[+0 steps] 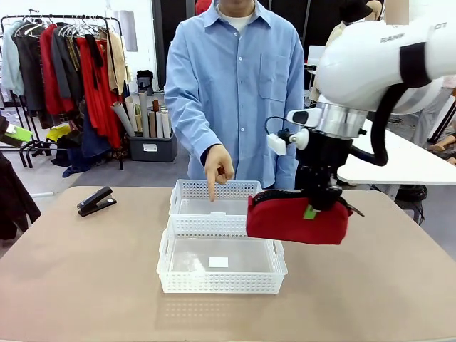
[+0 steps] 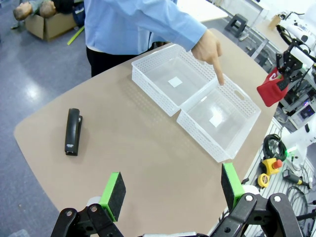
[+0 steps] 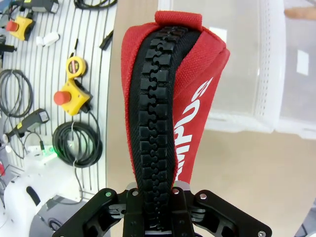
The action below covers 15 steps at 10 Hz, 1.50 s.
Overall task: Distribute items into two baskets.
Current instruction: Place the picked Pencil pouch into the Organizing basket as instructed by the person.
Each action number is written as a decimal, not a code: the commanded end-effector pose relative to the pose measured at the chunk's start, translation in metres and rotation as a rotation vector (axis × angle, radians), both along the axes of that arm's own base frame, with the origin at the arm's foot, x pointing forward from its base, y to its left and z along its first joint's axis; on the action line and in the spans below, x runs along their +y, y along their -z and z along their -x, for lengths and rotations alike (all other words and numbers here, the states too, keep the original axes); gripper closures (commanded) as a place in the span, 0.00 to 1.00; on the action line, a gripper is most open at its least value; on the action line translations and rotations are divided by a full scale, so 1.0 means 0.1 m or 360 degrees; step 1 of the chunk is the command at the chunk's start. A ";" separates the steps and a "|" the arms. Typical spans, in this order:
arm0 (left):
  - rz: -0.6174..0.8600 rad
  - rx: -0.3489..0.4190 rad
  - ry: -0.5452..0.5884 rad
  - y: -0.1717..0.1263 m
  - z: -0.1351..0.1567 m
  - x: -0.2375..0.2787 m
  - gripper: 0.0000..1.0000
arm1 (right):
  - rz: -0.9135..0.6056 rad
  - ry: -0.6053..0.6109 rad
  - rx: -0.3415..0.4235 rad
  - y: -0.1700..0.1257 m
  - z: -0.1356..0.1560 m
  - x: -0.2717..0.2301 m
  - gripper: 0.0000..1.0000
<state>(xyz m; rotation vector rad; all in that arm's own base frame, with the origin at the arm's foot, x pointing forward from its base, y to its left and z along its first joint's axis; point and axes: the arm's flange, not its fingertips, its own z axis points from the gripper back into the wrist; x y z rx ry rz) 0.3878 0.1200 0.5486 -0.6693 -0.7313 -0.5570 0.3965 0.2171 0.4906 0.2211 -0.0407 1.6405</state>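
1. Right tool (image 1: 318, 206) is clamped on the red pouch (image 1: 296, 221) at its zipper side. The pouch hangs clear of the counter (image 1: 85, 271), centre-right of the front view.
2. In the right wrist view the zipper runs straight up from the closed fingers, so the grip looks to sit near one end of the pouch (image 3: 168, 98).
3. Two white baskets sit touching, mid-frame: near basket (image 1: 221, 281) and far basket (image 1: 214, 189). Both look empty.
4. Key relation: the baskets lie picture-left of and below the pouch. Its long axis runs left-right, roughly parallel to the baskets' long sides. It overlaps the near basket's right corner in the picture.
5. Person's hand (image 1: 218, 167) points a finger down at the far basket, so that is probably the target. The move would be left and away, then down.
6. Risk: the pouch is nearly basket-length and could catch a rim if it's skewed.
7. Stapler (image 1: 96, 201) lies on the counter at left of frame, well apart from the baskets and nearer the left arm.
8. Left tool (image 2: 172, 186) is wide open, holds nothing, and sits high above the counter.
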 end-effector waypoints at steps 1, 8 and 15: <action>0.0036 -0.0015 -0.0001 -0.01 0.00 -0.01 0.00 | -0.0053 0.0006 -0.0007 -0.01 -0.10 0.26 1.00; 0.0036 -0.0015 -0.0001 -0.01 0.00 -0.01 0.00 | 0.0048 0.0030 -0.0109 0.16 -0.26 1.00 1.00; 0.0036 -0.0015 -0.0001 -0.01 0.00 -0.01 0.00 | 0.0051 0.0051 -0.0151 0.68 -0.50 1.37 1.00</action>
